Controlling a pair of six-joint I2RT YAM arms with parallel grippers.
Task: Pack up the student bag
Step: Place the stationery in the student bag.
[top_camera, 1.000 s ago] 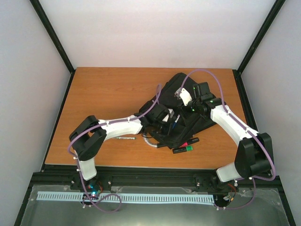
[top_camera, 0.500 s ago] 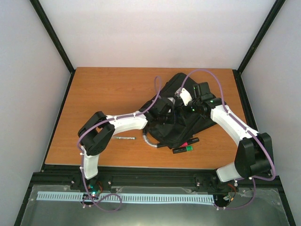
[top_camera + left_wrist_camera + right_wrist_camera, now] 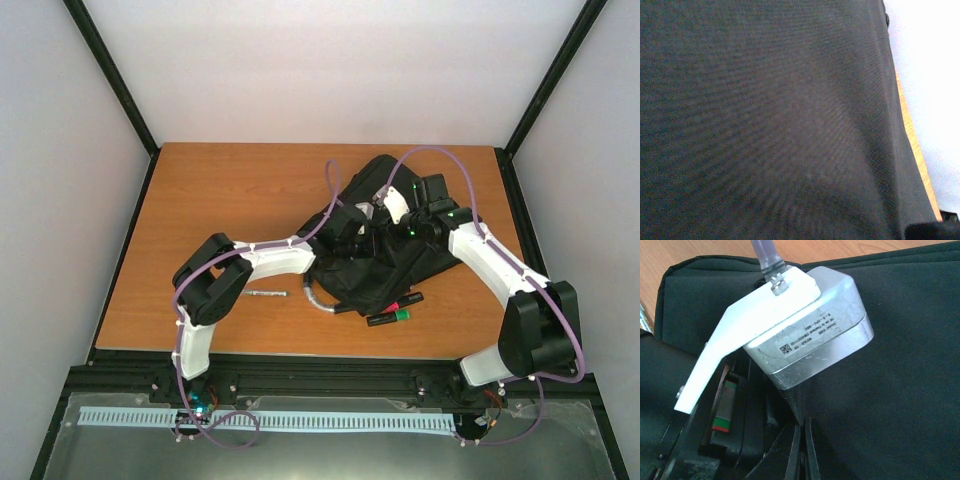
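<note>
The left gripper is buried in the folds of the student bag. Its fingers are hidden from above, and its own camera sees only black weave pressed up close, with a sliver of table off to one side. The fingers are closed together; whether they pinch any cloth cannot be told.

The right gripper is closed too. Its fingers meet as two thin dark blades against a fold of the bag's fabric, and whether that fold is caught between them is unclear. Just ahead of these fingers and above them hangs the left arm's silver camera block on its white bracket, so the two grippers sit almost touching.

The bag lies on the table's right half, its upper fabric raised off the table at the right gripper's fingers. Well to the near side of them, a green-capped marker rests at the bag's edge.
</note>
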